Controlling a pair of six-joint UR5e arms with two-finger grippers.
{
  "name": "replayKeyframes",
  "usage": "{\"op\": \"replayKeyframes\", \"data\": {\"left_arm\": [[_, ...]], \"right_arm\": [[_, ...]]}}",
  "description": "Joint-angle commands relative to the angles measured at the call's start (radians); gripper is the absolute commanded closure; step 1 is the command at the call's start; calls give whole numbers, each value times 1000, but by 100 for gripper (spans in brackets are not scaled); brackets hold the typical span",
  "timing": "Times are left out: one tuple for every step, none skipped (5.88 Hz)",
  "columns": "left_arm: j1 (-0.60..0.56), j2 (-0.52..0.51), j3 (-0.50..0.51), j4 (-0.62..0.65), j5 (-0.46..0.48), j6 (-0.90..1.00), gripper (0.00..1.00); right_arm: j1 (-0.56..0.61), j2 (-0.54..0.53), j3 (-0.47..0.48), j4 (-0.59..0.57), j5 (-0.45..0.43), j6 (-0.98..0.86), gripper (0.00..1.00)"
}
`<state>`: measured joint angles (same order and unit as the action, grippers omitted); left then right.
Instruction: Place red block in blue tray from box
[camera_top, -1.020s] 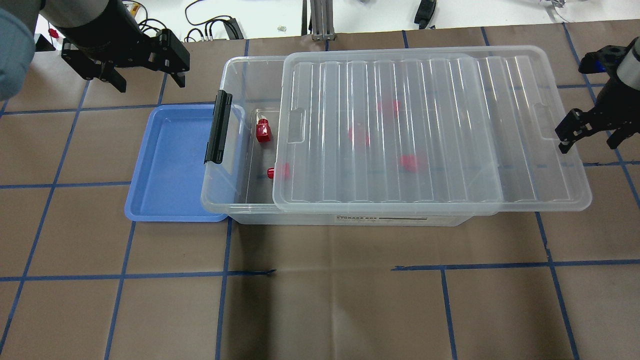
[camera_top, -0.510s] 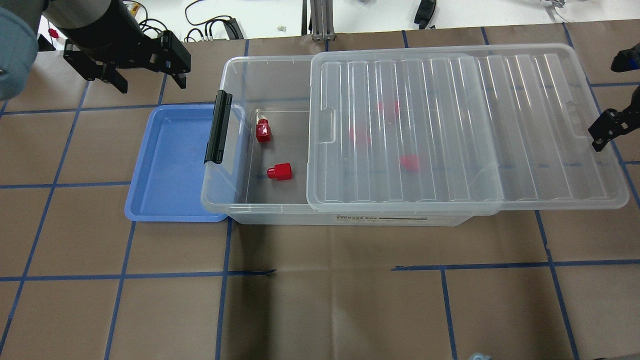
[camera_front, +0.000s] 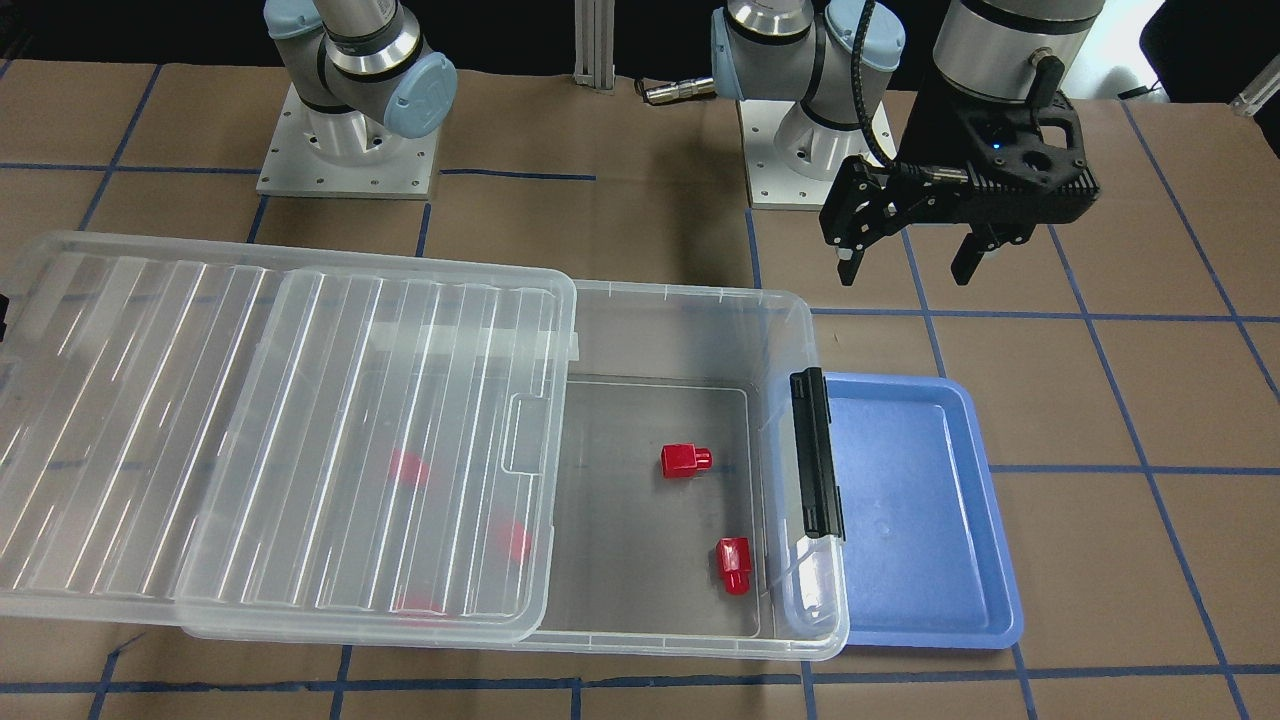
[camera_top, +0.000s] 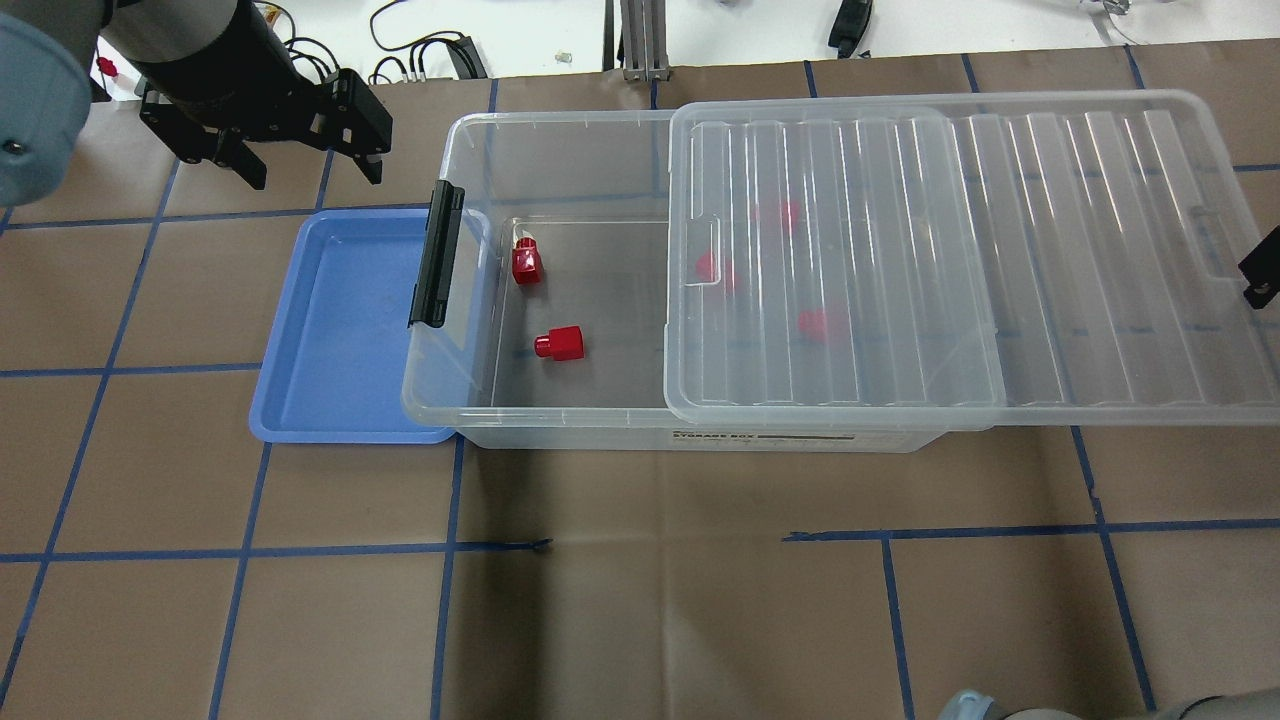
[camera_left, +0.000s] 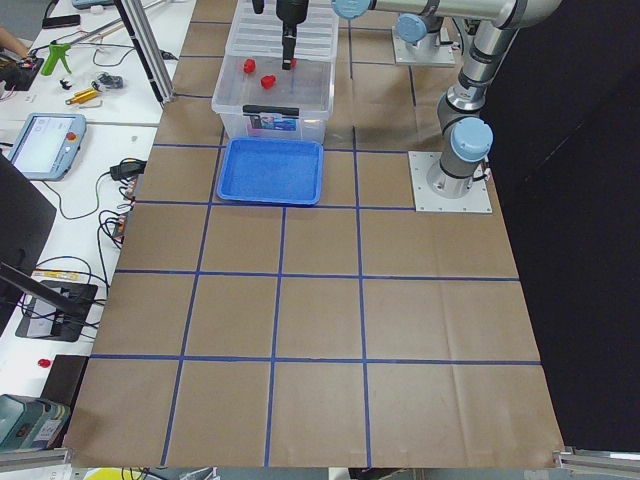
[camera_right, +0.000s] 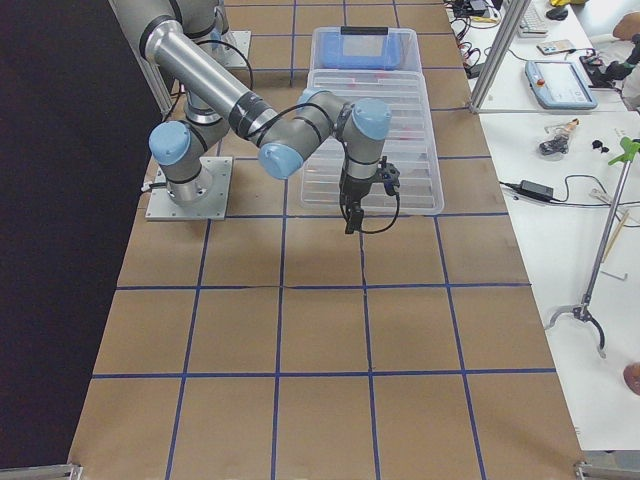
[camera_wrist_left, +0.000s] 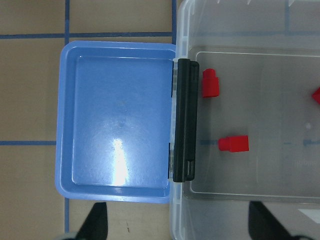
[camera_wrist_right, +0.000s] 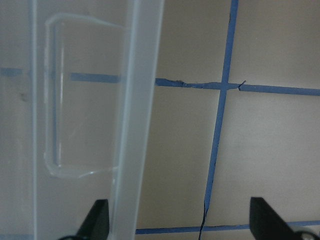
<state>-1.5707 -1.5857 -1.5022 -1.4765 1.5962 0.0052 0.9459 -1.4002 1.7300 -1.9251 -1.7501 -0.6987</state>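
Observation:
The clear box (camera_top: 470, 165) lies across the table, its ribbed lid (camera_top: 950, 250) slid to the right and covering the right part. Two red blocks (camera_top: 526, 262) (camera_top: 560, 344) lie uncovered near the black latch (camera_top: 438, 255); three more show blurred under the lid. The blue tray (camera_top: 340, 330) sits empty against the box's latch end. My left gripper (camera_top: 315, 178) is open and empty, behind the tray's far edge. My right gripper (camera_wrist_right: 180, 222) is open at the lid's right end, the lid's rim (camera_wrist_right: 140, 100) between its fingers.
In the front-facing view the lid (camera_front: 270, 430) overhangs the box's far end. The paper-covered table (camera_top: 640, 600) has blue tape lines. Cables and tools lie beyond the far edge (camera_top: 420, 50). Both arm bases (camera_front: 345, 150) stand behind the box.
The lid has slid to the right with my right gripper, uncovering the second red block and more of the box floor. The right gripper has almost left the overhead view. The left gripper shifted slightly.

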Motion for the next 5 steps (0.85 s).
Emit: {"op": "replayKeyframes", "data": {"left_arm": [[-5, -4, -4, -4, -1, 186, 1], [-5, -4, -4, -4, -2, 385, 1], [-9, -4, -4, -7, -2, 498, 1], [-17, 3, -13, -10, -1, 660, 1], [-38, 6, -36, -2, 8, 837, 1]], "right_arm": [[4, -22, -27, 15, 6, 16, 0], [19, -32, -70, 61, 12, 71, 0], [78, -75, -108, 180, 36, 188, 0], [173, -118, -134, 310, 76, 381, 0], [273, -147, -153, 380, 113, 528, 0]]}}
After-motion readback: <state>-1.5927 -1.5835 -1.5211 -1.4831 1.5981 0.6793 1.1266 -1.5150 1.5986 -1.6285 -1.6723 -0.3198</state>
